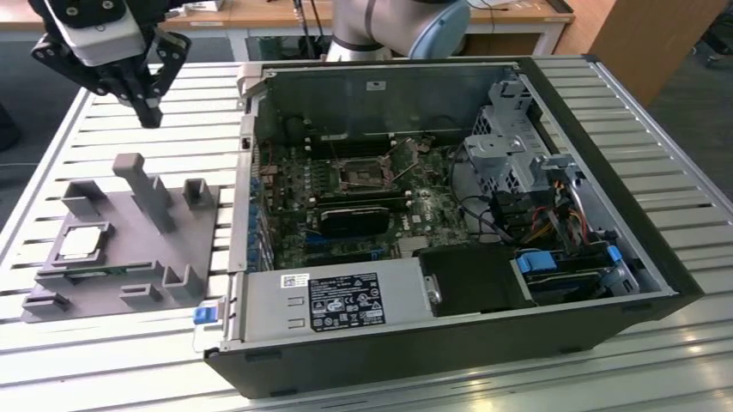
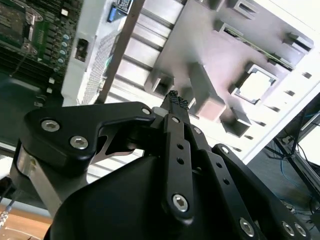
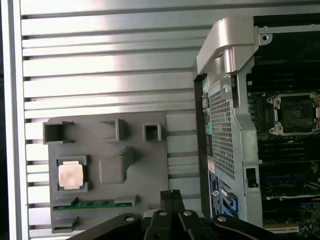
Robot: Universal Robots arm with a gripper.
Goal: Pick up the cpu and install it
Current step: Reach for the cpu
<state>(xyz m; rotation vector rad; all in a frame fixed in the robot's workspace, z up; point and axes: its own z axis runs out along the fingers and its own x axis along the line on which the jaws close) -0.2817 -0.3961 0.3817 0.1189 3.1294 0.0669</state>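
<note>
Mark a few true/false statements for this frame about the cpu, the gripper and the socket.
1. The cpu lies in the grey tray. True.
2. The gripper holds the cpu. False: it hangs above the table, shut and holding nothing.
3. The socket already carries the cpu. False: its centre is dark and bare.
4. The computer case lies open beside the tray. True.

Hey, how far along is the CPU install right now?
Nothing looks done yet. The small silvery square cpu lies in its pocket on the grey plastic tray. The black gripper hangs above the slatted table, clear of the tray, fingers shut on nothing. The metal-framed socket in the open computer case shows a dark, bare centre.
</note>
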